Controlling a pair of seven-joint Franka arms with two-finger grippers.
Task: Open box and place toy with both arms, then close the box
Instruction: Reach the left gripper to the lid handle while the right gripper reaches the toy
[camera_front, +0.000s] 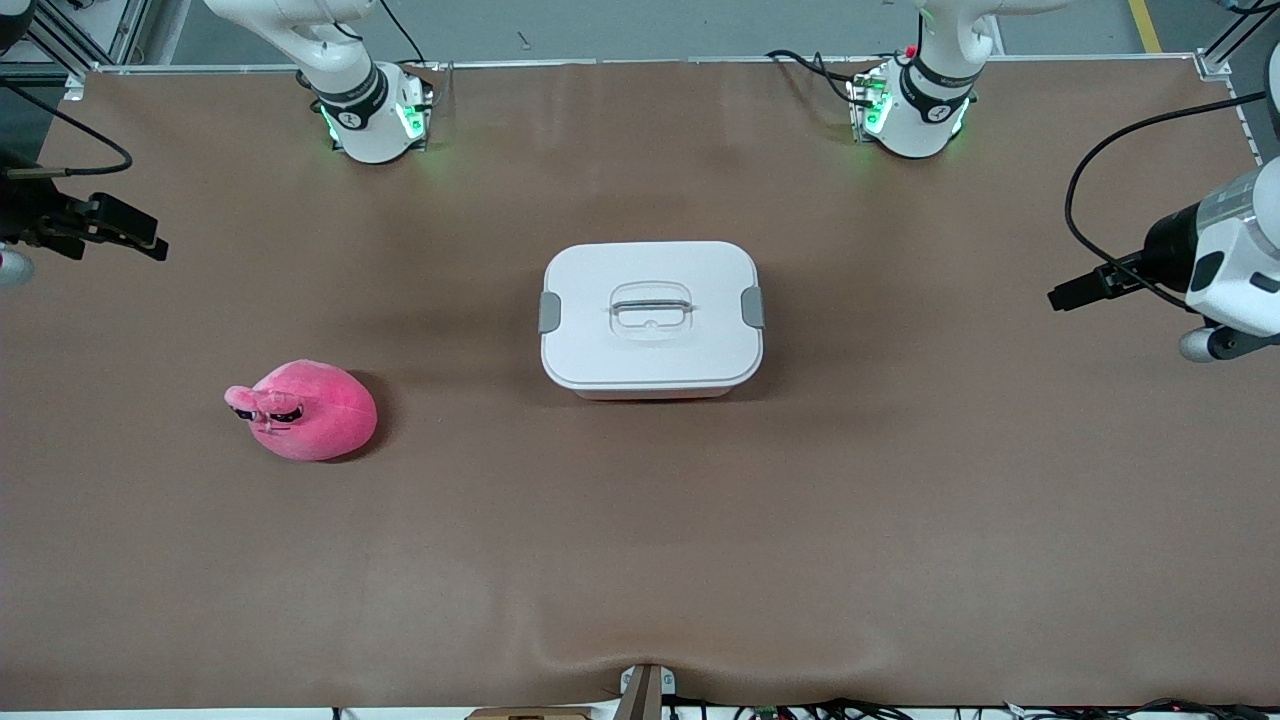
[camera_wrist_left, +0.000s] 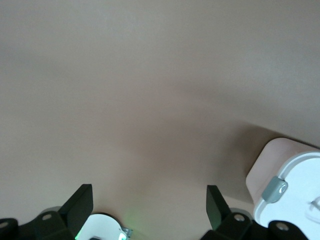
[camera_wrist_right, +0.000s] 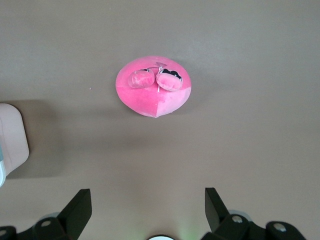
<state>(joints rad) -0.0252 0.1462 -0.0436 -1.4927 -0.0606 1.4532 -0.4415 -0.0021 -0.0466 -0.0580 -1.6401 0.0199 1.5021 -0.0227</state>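
Even, bright overhead light, no glare.
Soft shadows beside the box (camera_front: 651, 318) and toy (camera_front: 305, 410); wrist views slightly hazy.

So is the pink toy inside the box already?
No, the toy lies on the bare table, apart from the box, whose lid is on.

The pink plush toy (camera_wrist_right: 153, 86) lies on the brown worktop (camera_wrist_right: 250, 130), well apart from the box (camera_wrist_right: 11, 140) corner. The right gripper (camera_wrist_right: 148, 212) hangs above, jaws spread wide, empty.
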